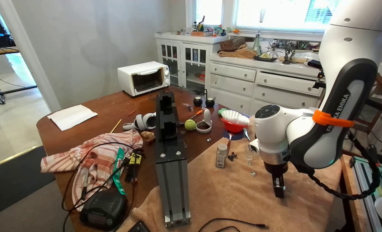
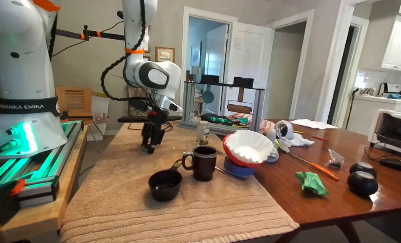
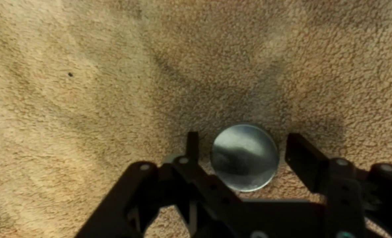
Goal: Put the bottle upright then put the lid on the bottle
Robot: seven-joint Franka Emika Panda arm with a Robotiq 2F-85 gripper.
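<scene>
OK, left to right along the tabletop in an exterior view: white paper at the left end, striped cloth lapping the near-left edge, tall black-and-grey frame mid-table. Next, the bottle: upright on the tan towel in both exterior views, just inside the towel's edge where bare wood starts. Short, greyish, see-through, with a pale label low on the body; print on it is dark, too small to read. Small dark lobed piece sits just right of the bottle, then a clear stemmed glass. Farthest right is the gripper, pointing down, low over the towel's right half. Wrist view, again left to right: dark fingers stand apart, spread either side of the lid, narrow gap showing at each side, so it's straddled and not gripped. Lid looks to lie flat on the towel. Round, coin-like disc, dark grey, shiny as polished metal, thin bright rim; pale reflection across the upper part, darker patch lower left.
</scene>
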